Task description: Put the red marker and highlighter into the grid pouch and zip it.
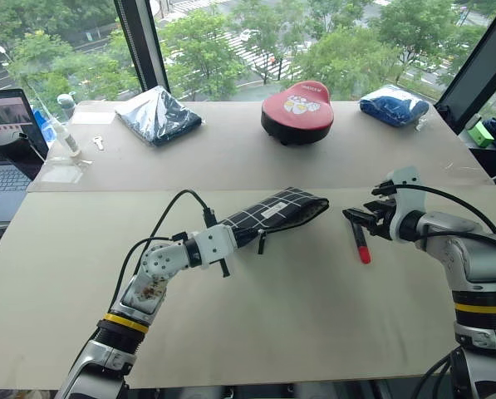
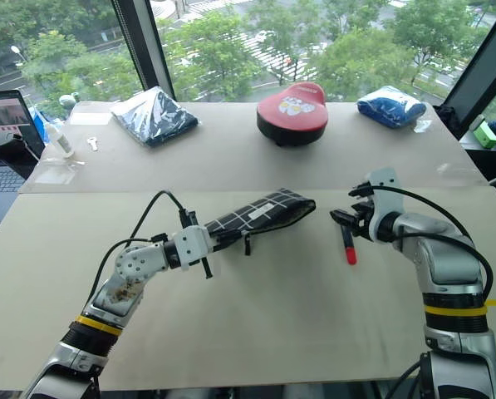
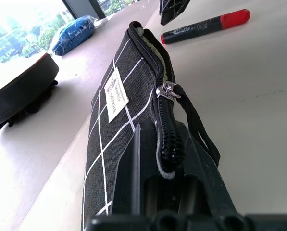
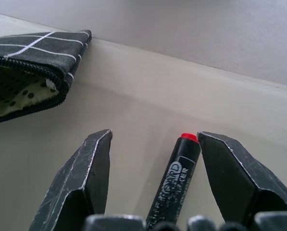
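The grid pouch (image 1: 274, 211) lies slanted at the table's middle, black with white lines and a white label (image 3: 115, 94). My left gripper (image 3: 167, 173) is shut on its near zipper end, just behind the zipper pull (image 3: 167, 90). The pouch's far mouth (image 4: 23, 96) gapes and shows a dotted lining. The red marker (image 1: 361, 243) lies on the table to the right of the pouch. My right gripper (image 4: 155, 137) hangs open right over its black end, the marker (image 4: 178, 168) sitting between the fingers, close to one of them. The highlighter is out of view.
At the back stand a red-topped black round case (image 1: 302, 112) and two dark blue bagged bundles (image 1: 158, 115) (image 1: 395, 105). A laptop (image 1: 2, 158), a small bottle (image 1: 65, 129) and a key (image 1: 98, 143) sit at the far left.
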Robot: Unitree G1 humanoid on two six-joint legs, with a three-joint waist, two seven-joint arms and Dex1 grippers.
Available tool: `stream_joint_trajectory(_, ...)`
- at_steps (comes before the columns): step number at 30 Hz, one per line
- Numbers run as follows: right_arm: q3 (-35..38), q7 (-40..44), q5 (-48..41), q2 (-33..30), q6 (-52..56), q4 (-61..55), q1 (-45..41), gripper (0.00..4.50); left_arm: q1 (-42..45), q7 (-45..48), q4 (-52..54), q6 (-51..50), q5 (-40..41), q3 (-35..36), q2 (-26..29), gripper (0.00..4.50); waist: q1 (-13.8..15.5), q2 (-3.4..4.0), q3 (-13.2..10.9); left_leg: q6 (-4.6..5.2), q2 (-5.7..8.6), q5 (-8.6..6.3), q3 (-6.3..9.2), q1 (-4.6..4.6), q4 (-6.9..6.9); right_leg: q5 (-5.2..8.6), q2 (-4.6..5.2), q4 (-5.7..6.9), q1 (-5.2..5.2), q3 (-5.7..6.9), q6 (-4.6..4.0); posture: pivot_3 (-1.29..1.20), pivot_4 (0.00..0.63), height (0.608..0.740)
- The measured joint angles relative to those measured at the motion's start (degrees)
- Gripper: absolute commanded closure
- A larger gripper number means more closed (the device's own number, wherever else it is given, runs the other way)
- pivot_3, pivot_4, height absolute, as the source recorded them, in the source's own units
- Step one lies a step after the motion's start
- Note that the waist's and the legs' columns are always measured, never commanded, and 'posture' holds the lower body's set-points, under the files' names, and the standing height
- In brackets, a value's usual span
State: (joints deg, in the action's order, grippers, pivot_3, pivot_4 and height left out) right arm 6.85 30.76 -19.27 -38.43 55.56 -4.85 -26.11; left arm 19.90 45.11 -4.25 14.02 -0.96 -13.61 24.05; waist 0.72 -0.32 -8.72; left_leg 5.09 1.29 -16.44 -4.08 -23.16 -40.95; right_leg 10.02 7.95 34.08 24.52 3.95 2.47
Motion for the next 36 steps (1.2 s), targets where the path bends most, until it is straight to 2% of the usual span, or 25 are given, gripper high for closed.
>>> stream_joint_trajectory(16,-1.42,-1.61,0.00,0.19,0.19,-2.58,4.34,1.33,0.00,-0.09,0.02,-0.04,-0.01,0.01,0.22,4.50,-0.04,0.00,0.00,0.00,-0.01,0.00,0.00,0.01,0.00,0.00,-0.02,-0.01,0.00,-0.01,0.00,0.00,0.150,0.740)
stream_joint_trajectory(26,5.66,0.46,-6.48,0.74,1.54,-3.41,0.25,1.33,0.00,0.15,0.01,-0.09,0.04,0.00,0.17,4.50,0.04,0.00,0.00,0.00,-0.02,0.00,0.02,0.02,0.00,0.00,-0.04,-0.01,0.00,-0.01,0.00,0.00,0.150,0.740)
stream_joint_trajectory(32,5.78,0.24,-5.83,-2.39,1.52,-2.43,1.43,1.33,0.01,0.20,0.01,-0.09,0.05,0.00,0.10,4.50,0.01,0.00,0.00,0.02,-0.02,-0.01,0.01,0.02,0.00,0.00,-0.04,0.00,-0.04,0.00,0.00,0.00,0.150,0.740)
stream_joint_trajectory(36,4.94,-1.19,-4.68,-2.25,2.06,-2.43,4.36,1.33,0.01,0.20,0.01,-0.09,0.05,0.00,0.09,4.50,-0.03,0.00,0.00,0.01,-0.04,-0.01,0.01,0.03,0.00,0.00,-0.05,-0.01,-0.05,-0.01,0.00,0.00,0.150,0.740)
